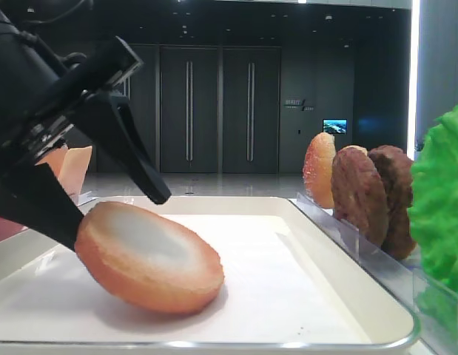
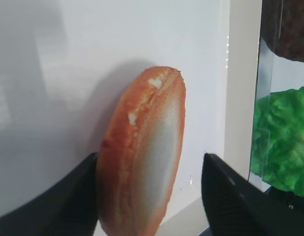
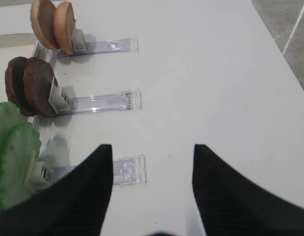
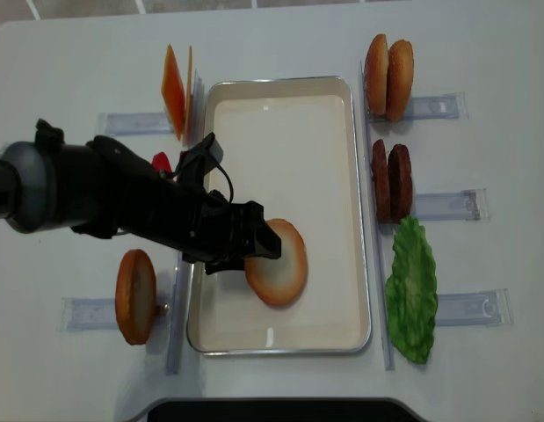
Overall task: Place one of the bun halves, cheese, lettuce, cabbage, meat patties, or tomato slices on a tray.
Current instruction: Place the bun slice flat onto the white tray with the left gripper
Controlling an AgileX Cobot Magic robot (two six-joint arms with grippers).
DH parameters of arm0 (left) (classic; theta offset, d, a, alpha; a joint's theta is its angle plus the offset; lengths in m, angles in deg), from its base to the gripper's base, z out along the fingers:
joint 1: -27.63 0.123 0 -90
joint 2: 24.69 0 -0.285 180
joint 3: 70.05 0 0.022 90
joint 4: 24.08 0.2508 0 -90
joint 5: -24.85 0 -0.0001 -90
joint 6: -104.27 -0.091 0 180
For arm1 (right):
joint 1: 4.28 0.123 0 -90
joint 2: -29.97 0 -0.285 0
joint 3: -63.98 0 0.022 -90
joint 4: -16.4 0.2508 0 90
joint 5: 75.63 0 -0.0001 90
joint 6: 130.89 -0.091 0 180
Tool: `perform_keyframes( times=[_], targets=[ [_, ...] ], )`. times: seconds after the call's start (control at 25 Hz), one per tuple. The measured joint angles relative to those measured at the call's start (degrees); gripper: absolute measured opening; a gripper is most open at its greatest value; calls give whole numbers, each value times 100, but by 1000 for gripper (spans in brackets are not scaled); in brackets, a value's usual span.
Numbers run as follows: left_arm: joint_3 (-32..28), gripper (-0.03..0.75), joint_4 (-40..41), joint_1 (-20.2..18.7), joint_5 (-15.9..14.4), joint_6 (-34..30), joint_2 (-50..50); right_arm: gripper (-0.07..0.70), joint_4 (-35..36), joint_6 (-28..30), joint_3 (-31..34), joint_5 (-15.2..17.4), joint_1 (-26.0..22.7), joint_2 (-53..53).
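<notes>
Bun half (image 4: 277, 261) lying tilted on the tray (image 4: 355, 211) liner, lower centre of the overhead frame, pale cut face up. Left gripper (image 4: 254, 243) around its left edge, jaws parted, one finger against the crust, the other standing clear of the cut face. Right gripper (image 3: 152, 189) over bare desk (image 3: 215, 73), jaws open and holding nothing.

Counted overhead:
- four bun halves: one on the tray, one (image 4: 135, 295) at lower left, two (image 4: 388, 77) at upper right
- two meat patties (image 4: 390, 180) at right of the tray
- one lettuce (image 4: 412, 290) at lower right
- cheese (image 4: 175, 90) slices at upper left, number unclear
- a red piece (image 4: 160, 162) beside the arm, mostly hidden
</notes>
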State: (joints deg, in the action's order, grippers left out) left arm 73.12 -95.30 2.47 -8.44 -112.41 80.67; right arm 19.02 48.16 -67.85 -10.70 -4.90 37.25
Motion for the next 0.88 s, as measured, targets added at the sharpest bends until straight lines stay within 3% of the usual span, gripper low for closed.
perform_keyframes(
  times=[0.2, 0.6, 0.88],
  targets=[
    [212, 472, 688, 0, -88, 665, 0, 355, 0, 0, 0, 0, 0, 0],
    [748, 472, 2623, 0, -555, 2470, -47, 355, 0, 0, 0, 0, 0, 0],
    [780, 472, 3021, 0, -802, 2837, -520, 355, 0, 0, 0, 0, 0, 0]
  ],
)
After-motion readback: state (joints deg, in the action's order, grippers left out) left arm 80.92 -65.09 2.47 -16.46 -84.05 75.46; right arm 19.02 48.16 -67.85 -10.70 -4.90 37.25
